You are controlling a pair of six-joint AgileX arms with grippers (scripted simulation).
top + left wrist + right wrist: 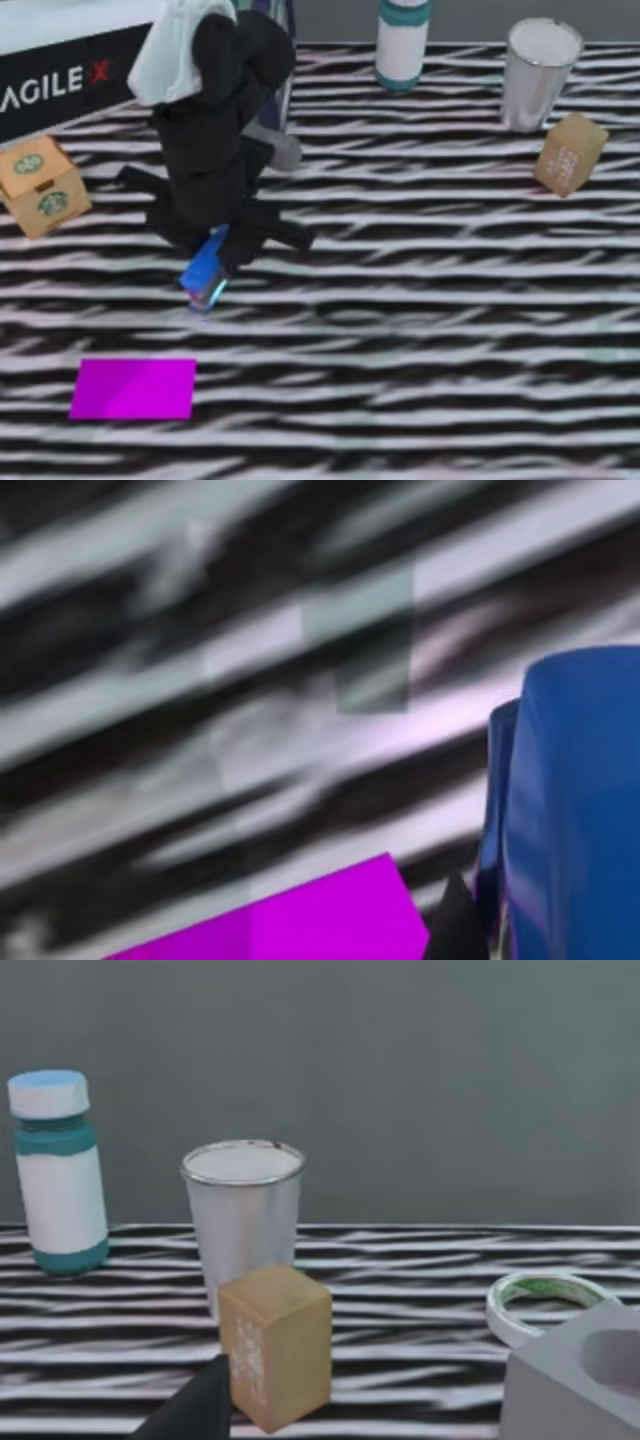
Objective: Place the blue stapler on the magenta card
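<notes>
Blue stapler (575,810) fills the near corner of the left wrist view, held above the magenta card (300,925).

From the top, the left gripper (222,255) pinches the blue stapler (204,272) over the striped table (450,300), up and right of the magenta card (133,389) (not there yet). I'd carry it down-left, level, then lower it gently onto the middle. Right wrist view: a cup (243,1215), a bottle (58,1172) and a tan box (277,1345); its fingers I cannot tell.

A zebra-striped table (420,300) carries the magenta card (133,389), a steel cup (538,72) and two boxes
</notes>
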